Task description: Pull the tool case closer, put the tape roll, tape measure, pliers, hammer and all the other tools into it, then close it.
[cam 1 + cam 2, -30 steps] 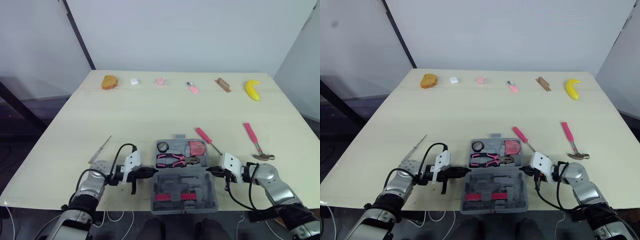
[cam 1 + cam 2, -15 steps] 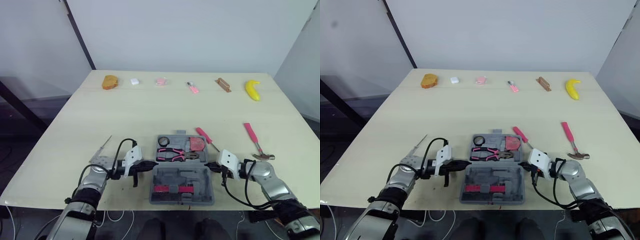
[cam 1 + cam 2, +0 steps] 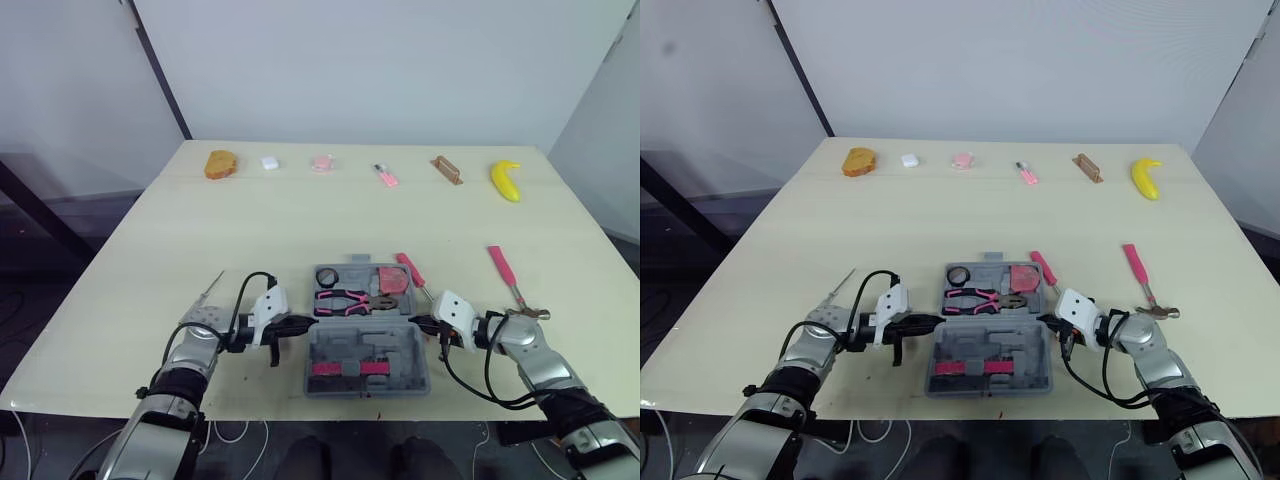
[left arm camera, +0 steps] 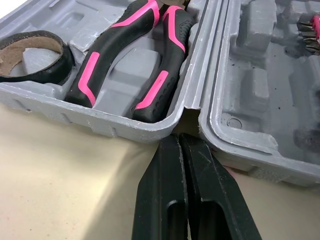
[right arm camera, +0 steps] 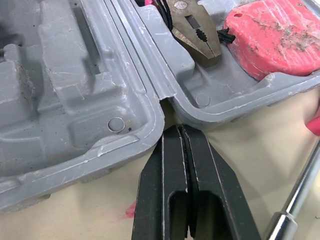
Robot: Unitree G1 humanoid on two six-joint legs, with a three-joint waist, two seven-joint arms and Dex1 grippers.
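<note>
The grey tool case (image 3: pixel 365 345) lies open near the table's front edge. Its far half holds the black tape roll (image 3: pixel 328 279), the pink-handled pliers (image 4: pixel 132 55) and the pink tape measure (image 5: pixel 270 35). My left gripper (image 3: pixel 303 322) is shut, its tips set in the notch at the case's left hinge (image 4: pixel 187 117). At the right hinge notch, my right gripper (image 3: pixel 420 322) is also shut with its tips (image 5: pixel 182 135) touching there. The pink-handled hammer (image 3: pixel 510 285) lies on the table to the right. A pink screwdriver (image 3: pixel 410 272) rests against the case's far right corner.
A thin metal tool (image 3: pixel 205 293) lies on the table beside my left arm. Along the far edge sit a bread piece (image 3: pixel 219 164), a small white object (image 3: pixel 268 162), a pink object (image 3: pixel 321 162), a small pink tool (image 3: pixel 385 175), a brown block (image 3: pixel 446 169) and a banana (image 3: pixel 505 179).
The open case has slid away from the front edge, farther onto the table, with both shut grippers at its hinge. It now touches the pink screwdriver.
</note>
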